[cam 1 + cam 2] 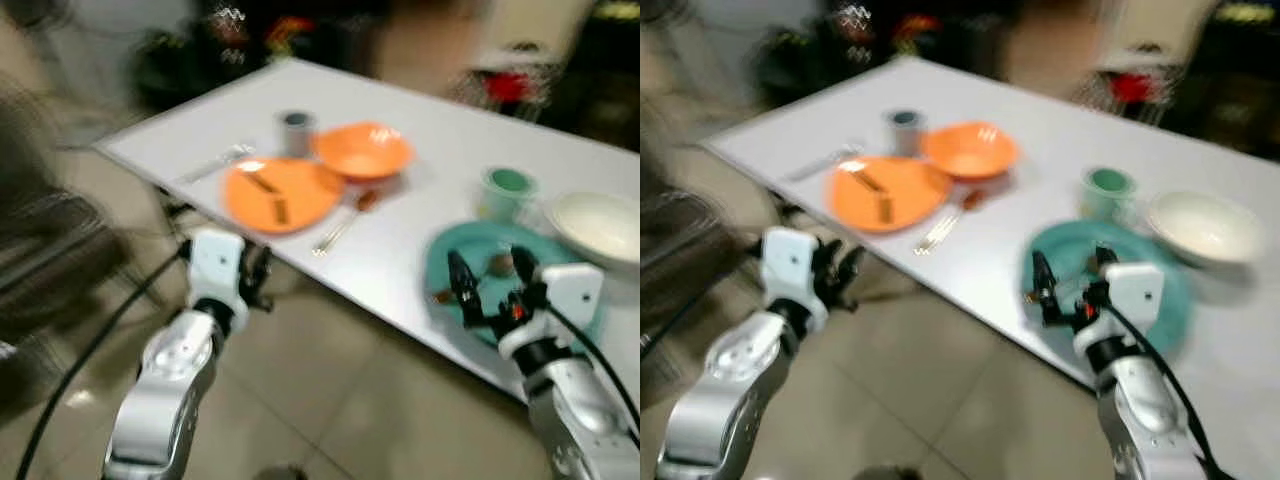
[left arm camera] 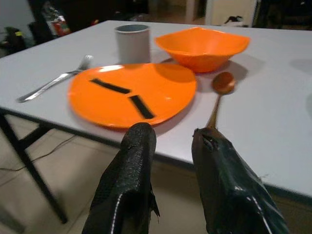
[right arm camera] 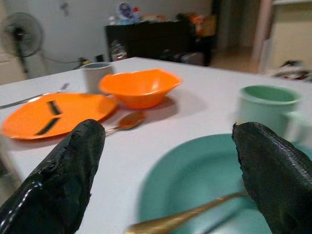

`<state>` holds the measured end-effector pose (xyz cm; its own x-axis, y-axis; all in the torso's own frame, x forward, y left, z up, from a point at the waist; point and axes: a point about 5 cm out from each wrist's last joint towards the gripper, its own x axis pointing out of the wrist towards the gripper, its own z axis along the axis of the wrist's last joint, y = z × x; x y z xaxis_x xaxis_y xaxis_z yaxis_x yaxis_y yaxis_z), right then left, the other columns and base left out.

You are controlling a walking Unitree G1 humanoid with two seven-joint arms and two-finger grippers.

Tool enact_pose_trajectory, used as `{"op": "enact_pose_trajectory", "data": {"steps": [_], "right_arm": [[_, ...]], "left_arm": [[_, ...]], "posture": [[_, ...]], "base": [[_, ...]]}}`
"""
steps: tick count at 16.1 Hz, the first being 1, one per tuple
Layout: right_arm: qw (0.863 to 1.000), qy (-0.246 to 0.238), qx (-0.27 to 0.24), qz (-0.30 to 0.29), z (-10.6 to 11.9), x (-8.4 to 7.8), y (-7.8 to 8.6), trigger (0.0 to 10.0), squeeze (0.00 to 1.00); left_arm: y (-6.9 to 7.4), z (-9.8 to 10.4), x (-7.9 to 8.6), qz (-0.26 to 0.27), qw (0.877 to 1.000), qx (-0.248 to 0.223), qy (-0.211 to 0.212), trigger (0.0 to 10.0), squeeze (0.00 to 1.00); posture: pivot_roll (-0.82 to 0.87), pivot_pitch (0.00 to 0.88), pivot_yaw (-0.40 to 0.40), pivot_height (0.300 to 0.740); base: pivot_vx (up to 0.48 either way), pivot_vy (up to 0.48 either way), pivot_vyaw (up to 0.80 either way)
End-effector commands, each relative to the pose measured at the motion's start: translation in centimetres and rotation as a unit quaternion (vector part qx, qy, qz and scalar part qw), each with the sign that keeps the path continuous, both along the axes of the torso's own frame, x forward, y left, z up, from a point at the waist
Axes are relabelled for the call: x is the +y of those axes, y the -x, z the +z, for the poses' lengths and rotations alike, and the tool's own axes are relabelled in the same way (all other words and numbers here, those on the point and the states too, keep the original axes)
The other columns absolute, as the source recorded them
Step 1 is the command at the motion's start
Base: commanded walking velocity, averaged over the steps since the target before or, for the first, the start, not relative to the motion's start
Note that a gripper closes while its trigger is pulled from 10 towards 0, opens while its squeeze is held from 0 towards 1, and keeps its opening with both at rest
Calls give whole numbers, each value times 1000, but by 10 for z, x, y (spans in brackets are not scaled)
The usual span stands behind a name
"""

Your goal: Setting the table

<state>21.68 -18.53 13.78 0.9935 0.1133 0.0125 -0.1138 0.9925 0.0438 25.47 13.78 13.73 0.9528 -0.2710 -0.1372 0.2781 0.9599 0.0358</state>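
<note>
A: Where is the right tool (image 1: 492,272)?

B: Over the near edge of the white worktop (image 1: 430,150), fingers spread wide, holding nothing. The teal plate (image 3: 204,185) lies right under and ahead of it, with a gold utensil (image 3: 185,217) resting on the plate between the fingers.

A: And beyond it?

B: A green cup (image 3: 267,107) just past the plate, and a cream bowl (image 1: 598,226) off to the tool's right.

A: The left tool (image 2: 170,161)?

B: Just short of the worktop edge, fingers slightly parted, empty. Straight ahead of it lies the orange plate (image 2: 131,92) with two dark strips. Beyond that stand a grey cup (image 2: 132,43) and an orange bowl (image 2: 202,46). A spoon (image 2: 222,90) lies just right of the plate, a fork (image 2: 53,83) left.
</note>
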Motion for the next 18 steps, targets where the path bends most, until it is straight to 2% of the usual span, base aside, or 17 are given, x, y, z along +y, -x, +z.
{"op": "enact_pose_trajectory", "data": {"steps": [1,5,8,11,18], "right_arm": [[1000,-2,-14,-1,3,0,-2,10000,0],[1000,3,-17,-4,2,-6,-13,10000,0],[1000,1,-12,9,-1,-1,-15,10000,0],[1000,-7,-8,9,-3,1,-19,10000,0],[999,-47,11,-9,-11,-1,-16,10000,0]], "left_arm": [[0,2,3,-4,1000,1,-4,10000,0],[-1,4,3,-7,1000,3,0,10000,0],[-1,4,3,9,1000,3,5,10000,0],[-2,3,1,4,1000,4,5,10000,0],[-7,5,2,4,1000,-1,1,10000,0]], "posture": [[-19,0,24,740],[-5,0,15,740],[3,0,3,740],[6,0,-1,740],[4,0,1,740]], "base": [[0,0,800],[0,0,800],[0,0,800],[0,0,800],[0,317,0]]}}
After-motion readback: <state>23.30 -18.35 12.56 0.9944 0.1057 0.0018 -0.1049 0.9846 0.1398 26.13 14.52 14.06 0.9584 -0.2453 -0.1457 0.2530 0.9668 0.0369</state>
